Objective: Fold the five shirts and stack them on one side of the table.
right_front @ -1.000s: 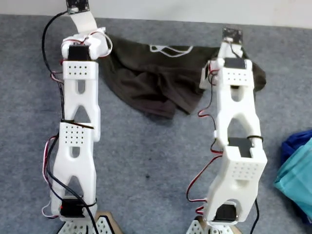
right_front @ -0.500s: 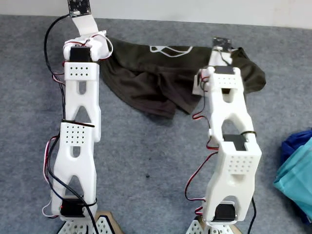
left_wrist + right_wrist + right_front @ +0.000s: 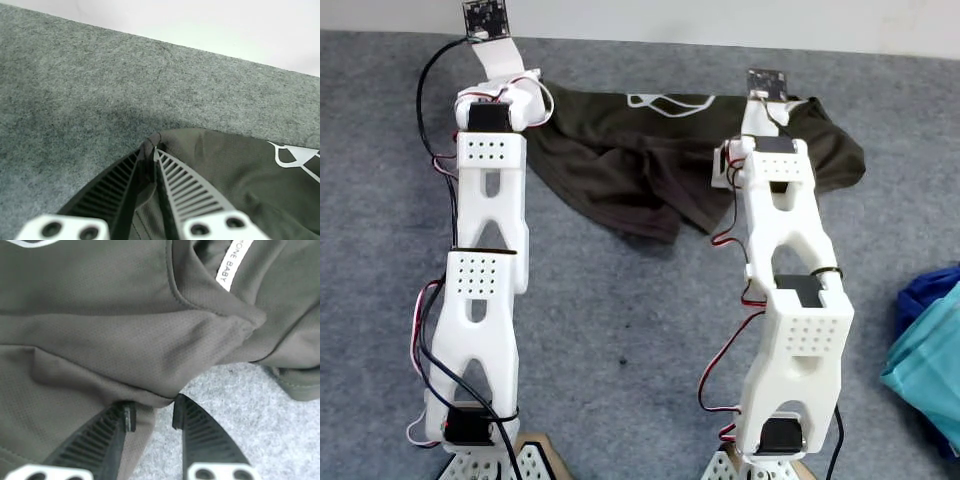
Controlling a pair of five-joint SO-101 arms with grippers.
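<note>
Right arm (image 3: 790, 270) swung inward over dark shirt (image 3: 620, 190); grey carpet (image 3: 620, 330), white wall (image 3: 720, 20).

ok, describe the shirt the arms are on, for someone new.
On the grey table, look along the far edge. The dark olive shirt lies crumpled there, a corner pinched in the left gripper; its white print sets it apart from the blue and teal garments at the right edge.

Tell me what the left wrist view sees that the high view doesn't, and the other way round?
Left wrist view's extra: the left tool pinching an edge of the dark shirt. High view's extra: two white arms, plus blue and teal cloths at the table's side. Shared: the dark shirt on the grey table.
</note>
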